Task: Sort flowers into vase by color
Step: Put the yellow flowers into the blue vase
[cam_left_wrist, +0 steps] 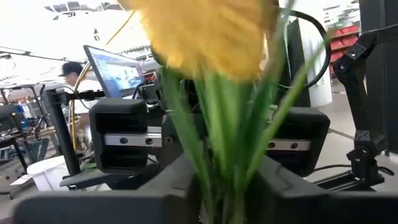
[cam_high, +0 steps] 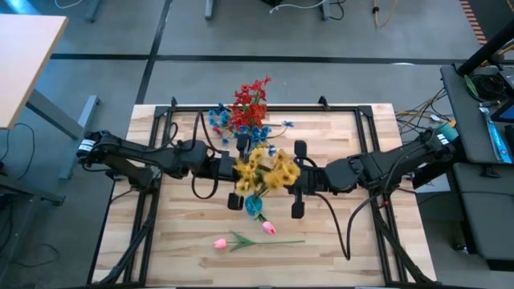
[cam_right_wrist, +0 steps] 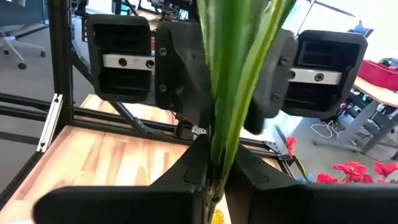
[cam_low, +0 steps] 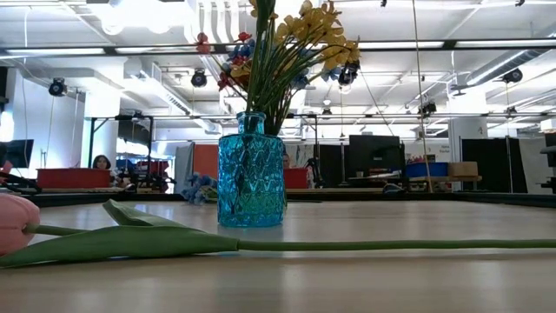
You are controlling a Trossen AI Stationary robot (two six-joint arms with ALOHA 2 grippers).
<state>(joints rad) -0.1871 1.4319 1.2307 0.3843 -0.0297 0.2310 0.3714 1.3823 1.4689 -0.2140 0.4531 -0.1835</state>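
Both claws pinch the yellow spray's stems (cam_right_wrist: 227,124): left claw (cam_left_wrist: 221,199), right claw (cam_right_wrist: 214,186). Opposing pulls could tip the blue vase (cam_low: 250,169) below, or snap stems.

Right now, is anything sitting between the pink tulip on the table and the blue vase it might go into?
On the table top, nothing visible: the pink tulip lies just in front of the blue vase with bare wood between. Above, though, the yellow flowers fill the vase's mouth, and the left gripper and right gripper clamp yellow flower stems well above it.
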